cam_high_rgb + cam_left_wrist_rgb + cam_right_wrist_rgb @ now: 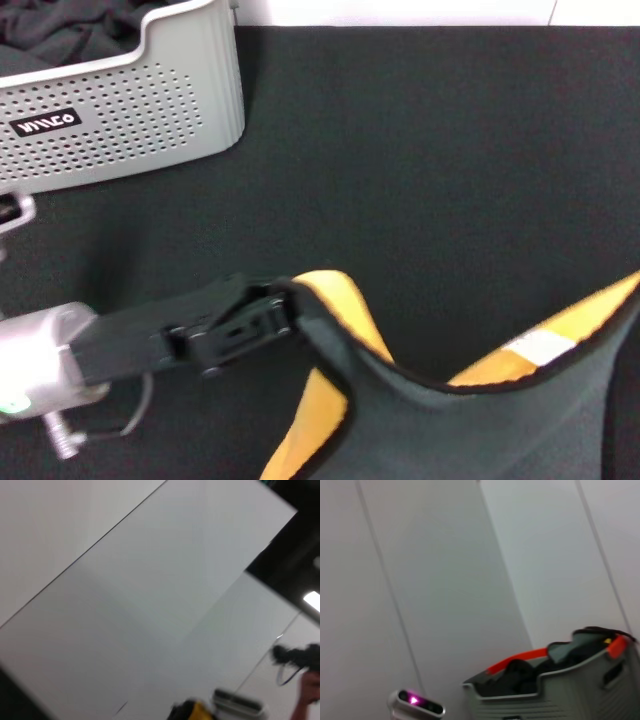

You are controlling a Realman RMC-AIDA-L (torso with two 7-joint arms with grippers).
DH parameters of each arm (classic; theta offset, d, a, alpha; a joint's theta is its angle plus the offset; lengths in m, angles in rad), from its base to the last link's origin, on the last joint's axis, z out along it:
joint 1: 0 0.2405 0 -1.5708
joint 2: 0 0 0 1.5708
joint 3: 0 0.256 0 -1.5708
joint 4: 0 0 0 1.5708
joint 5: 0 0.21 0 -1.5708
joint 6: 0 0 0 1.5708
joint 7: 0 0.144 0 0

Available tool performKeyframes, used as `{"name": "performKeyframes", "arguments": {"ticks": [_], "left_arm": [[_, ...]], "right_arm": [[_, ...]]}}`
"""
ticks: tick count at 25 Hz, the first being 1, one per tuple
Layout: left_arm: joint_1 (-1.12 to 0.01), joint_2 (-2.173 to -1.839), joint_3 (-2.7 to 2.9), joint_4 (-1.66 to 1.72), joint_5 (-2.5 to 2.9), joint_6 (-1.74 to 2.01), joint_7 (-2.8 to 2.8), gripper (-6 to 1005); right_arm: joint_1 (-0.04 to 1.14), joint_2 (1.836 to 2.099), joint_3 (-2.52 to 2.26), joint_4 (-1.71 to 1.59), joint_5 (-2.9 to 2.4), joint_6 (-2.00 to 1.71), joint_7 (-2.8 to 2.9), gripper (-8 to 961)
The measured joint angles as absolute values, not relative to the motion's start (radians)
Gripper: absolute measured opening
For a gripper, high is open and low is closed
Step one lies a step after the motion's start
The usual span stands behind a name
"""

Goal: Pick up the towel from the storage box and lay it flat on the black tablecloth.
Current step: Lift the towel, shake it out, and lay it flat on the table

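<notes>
Left arm comes in low from the robot's left side in the head view, forearm roughly level and pointing toward the centre, silver wrist joint at the frame edge with a thin cable loop hanging under it. Left gripper (285, 300) is pressed together on the black-hemmed corner of the towel (470, 430), holding it up off the black tablecloth (430, 150). The towel hangs stretched from that corner across to the robot's right and runs out of frame; the grey-green face is toward the camera, yellow shows where the edge folds over near the gripper and along the upper right edge, and a small white label (541, 347) sits near that right edge. The right gripper is not in any view, so its state isn't visible; the towel's right end is raised, but what holds it can't be seen. The storage box (130, 110) sits at the far left of the tablecloth, well apart from the towel, its black label with white letters facing the camera. A dark cloth (70, 35) lies crumpled inside it. The right wrist view shows the box (560, 692) against a white panelled wall, with dark fabric and something orange-red (520, 659) above the rim. The left wrist view shows mostly white wall, with a bit of yellow towel (200, 712) at the edge.
</notes>
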State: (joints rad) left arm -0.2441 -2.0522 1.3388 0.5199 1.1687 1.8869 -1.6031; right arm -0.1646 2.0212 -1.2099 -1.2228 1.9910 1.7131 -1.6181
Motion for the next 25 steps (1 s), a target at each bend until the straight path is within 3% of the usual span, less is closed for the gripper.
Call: {"name": "performKeyframes", "arguments": {"ticks": [3, 7, 17, 25], "left_arm": [[-0.374, -2.062, 1.313, 0.389, 1.235, 1.797, -1.535, 14], [-0.453, -2.071, 1.315, 0.329, 1.258, 1.678, -1.481, 14], [-0.475, -2.083, 1.309, 0.348, 1.253, 1.355, -1.449, 14], [-0.499, -2.077, 1.308, 0.367, 1.259, 1.23, -1.321, 15]], "right_arm": [[-0.057, 2.02, -1.181, -1.068, 1.965, 1.705, -1.658, 19], [0.058, 2.017, -1.173, -0.949, 1.896, 1.632, -1.703, 19], [0.207, 2.018, -1.244, -0.784, 1.875, 1.405, -1.832, 20], [0.248, 2.022, -1.33, -0.759, 1.908, 1.189, -1.866, 20]]}}
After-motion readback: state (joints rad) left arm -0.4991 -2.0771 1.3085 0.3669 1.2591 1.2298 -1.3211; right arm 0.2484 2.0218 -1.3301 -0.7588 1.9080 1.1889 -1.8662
